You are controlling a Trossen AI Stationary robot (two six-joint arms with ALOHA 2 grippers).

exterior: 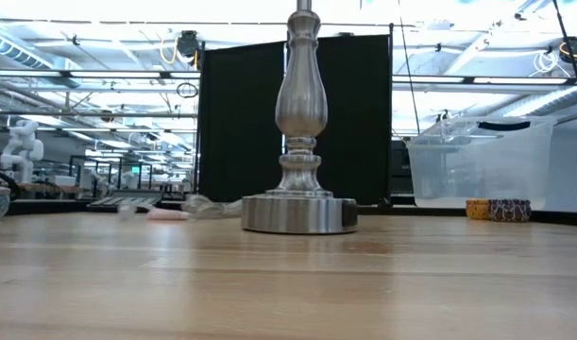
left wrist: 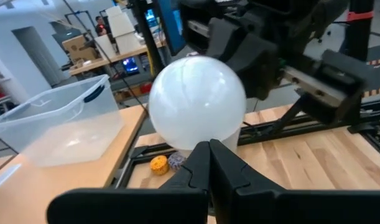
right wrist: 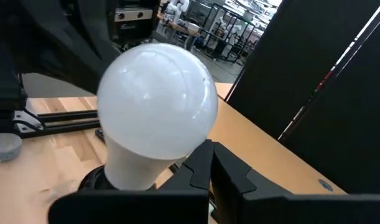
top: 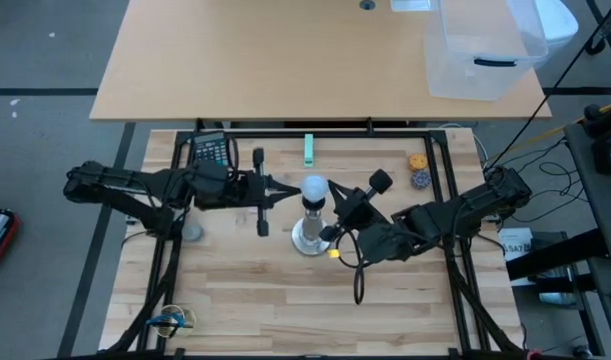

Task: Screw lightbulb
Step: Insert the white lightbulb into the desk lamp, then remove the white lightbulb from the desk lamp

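Standing on the silver stand [top: 307, 237], the lightbulb [top: 313, 188] has the left claw [top: 290, 189] and right claw [top: 334, 190] beside it, both pressed together.

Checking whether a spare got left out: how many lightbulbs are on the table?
1. The lightbulb sits on top of the silver stand at the table's middle, between the two grippers. None other shows, though the arms could hide one.
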